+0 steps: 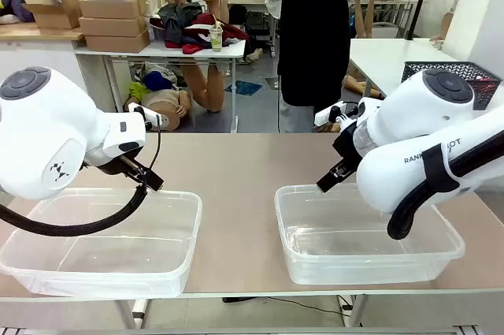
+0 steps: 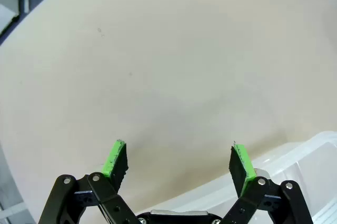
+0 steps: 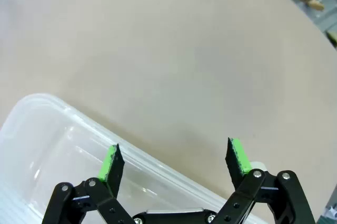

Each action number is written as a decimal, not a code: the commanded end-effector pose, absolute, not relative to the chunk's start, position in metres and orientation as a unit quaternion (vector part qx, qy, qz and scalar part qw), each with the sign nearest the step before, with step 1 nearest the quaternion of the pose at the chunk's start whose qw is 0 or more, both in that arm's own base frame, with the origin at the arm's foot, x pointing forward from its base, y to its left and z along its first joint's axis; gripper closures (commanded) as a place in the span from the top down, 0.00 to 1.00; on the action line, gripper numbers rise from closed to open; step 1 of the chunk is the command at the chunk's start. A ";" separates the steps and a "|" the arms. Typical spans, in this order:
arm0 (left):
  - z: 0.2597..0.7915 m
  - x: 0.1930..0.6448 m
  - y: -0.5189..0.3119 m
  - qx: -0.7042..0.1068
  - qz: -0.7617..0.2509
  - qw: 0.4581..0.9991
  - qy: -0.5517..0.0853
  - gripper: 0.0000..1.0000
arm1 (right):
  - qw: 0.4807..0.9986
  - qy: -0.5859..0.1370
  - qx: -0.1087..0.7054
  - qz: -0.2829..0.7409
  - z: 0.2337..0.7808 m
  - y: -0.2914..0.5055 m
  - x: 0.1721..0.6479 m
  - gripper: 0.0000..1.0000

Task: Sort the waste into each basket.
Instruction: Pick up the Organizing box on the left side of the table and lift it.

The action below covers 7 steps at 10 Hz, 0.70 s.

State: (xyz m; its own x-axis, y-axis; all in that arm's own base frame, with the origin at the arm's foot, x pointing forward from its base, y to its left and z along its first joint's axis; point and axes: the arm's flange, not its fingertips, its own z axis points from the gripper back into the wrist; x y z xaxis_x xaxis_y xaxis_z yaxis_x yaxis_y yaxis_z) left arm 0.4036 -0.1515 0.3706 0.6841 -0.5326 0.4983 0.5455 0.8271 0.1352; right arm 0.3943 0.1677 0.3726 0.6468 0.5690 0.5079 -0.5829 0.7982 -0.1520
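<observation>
- Left gripper (image 2: 176, 155): black two-finger jaw with green pads, spread wide and holding nothing. It hangs above the beige rectangular tabletop (image 1: 236, 165), low in the left wrist view.
- Right gripper (image 3: 176, 153): same build, likewise spread wide and holding nothing, low in the right wrist view.
- Left clear rectangular plastic tub (image 1: 94, 264): it sits at the lower left of the front view and holds nothing. In the left wrist view its rim curves through the lower right corner, just under one finger, so the jaws hover over the tub's far edge and not its middle.
- Right clear rectangular plastic tub (image 1: 370, 260): it sits at the lower right of the front view, also holding nothing. In the right wrist view its rounded corner fills the lower left, with one finger over the inside and the other over bare table.
- Waste: where the cans and bottles lie cannot be told, so the reach from either gripper cannot be judged.
- Person in a black garment (image 1: 315, 35): stands at the upper centre of the front view, beyond the table's far side.
- Risks, judged:
  - A straight descent could strike a lipped rim and push or tip a light, unloaded tub.
  - The see-through walls are easy to misjudge.
  - A can dropped in the bottle tub would spoil the sort.
</observation>
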 end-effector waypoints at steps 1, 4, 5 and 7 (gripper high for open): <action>0.371 0.404 -0.152 -0.012 -0.294 0.918 -0.268 1.00 | 0.907 -0.276 0.013 0.317 0.373 0.168 0.394 1.00; 0.371 0.404 -0.152 -0.012 -0.294 0.918 -0.268 1.00 | 0.907 -0.276 0.013 0.317 0.373 0.168 0.394 1.00; 0.371 0.404 -0.152 -0.012 -0.294 0.918 -0.268 1.00 | 0.907 -0.276 0.013 0.317 0.373 0.168 0.394 1.00; 0.371 0.404 -0.152 -0.012 -0.294 0.918 -0.268 1.00 | 0.907 -0.276 0.013 0.317 0.373 0.168 0.394 1.00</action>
State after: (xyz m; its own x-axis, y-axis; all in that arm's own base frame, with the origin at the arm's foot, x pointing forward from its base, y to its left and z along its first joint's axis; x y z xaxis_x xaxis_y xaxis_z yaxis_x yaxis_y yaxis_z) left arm 0.4036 -0.1515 0.3706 0.6843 -0.5324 0.4983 0.5453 0.8273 0.1351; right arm 0.3942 0.1678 0.3726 0.6464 0.5696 0.5077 -0.5832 0.7979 -0.1526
